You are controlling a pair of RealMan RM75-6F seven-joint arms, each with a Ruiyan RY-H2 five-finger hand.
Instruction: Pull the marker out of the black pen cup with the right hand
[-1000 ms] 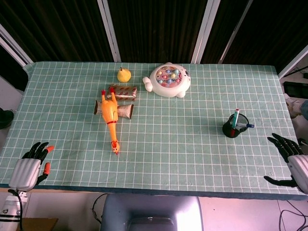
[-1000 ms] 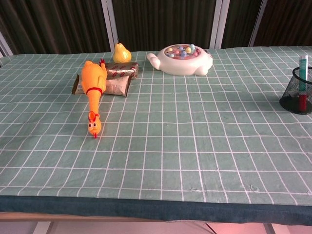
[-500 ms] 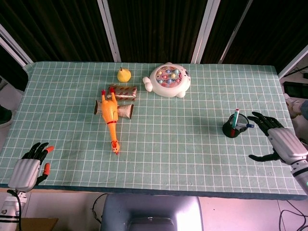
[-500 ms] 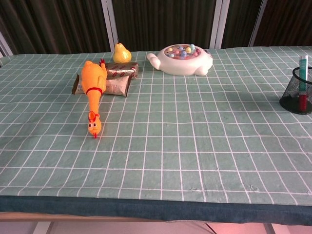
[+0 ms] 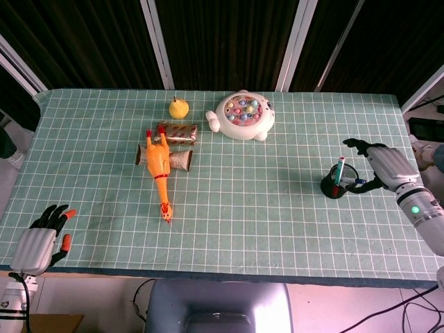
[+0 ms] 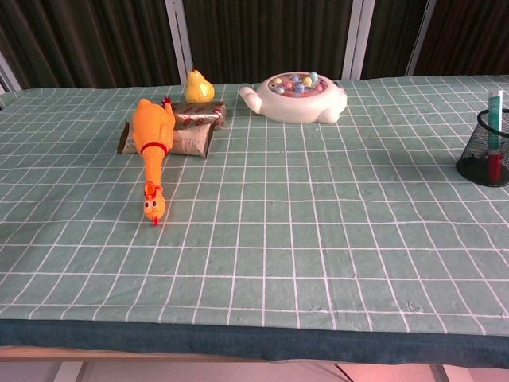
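A black mesh pen cup (image 5: pixel 339 186) (image 6: pixel 486 157) stands at the right of the green checked table. A marker (image 5: pixel 338 173) (image 6: pixel 494 131) with a pale barrel and red ends stands upright in it, and a blue-tipped pen leans over the rim. My right hand (image 5: pixel 382 164) hovers just right of the cup with fingers spread, holding nothing; it does not show in the chest view. My left hand (image 5: pixel 41 237) hovers open over the table's front left corner.
An orange rubber chicken (image 5: pixel 158 170) (image 6: pixel 151 135) lies over brown snack packets (image 5: pixel 177 132) at centre left. A yellow pear (image 5: pixel 179 107) and a white fishing-game toy (image 5: pixel 241 115) (image 6: pixel 297 96) sit at the back.
My right hand has moved from the front right edge up and inward to beside the pen cup. The left hand has barely shifted.
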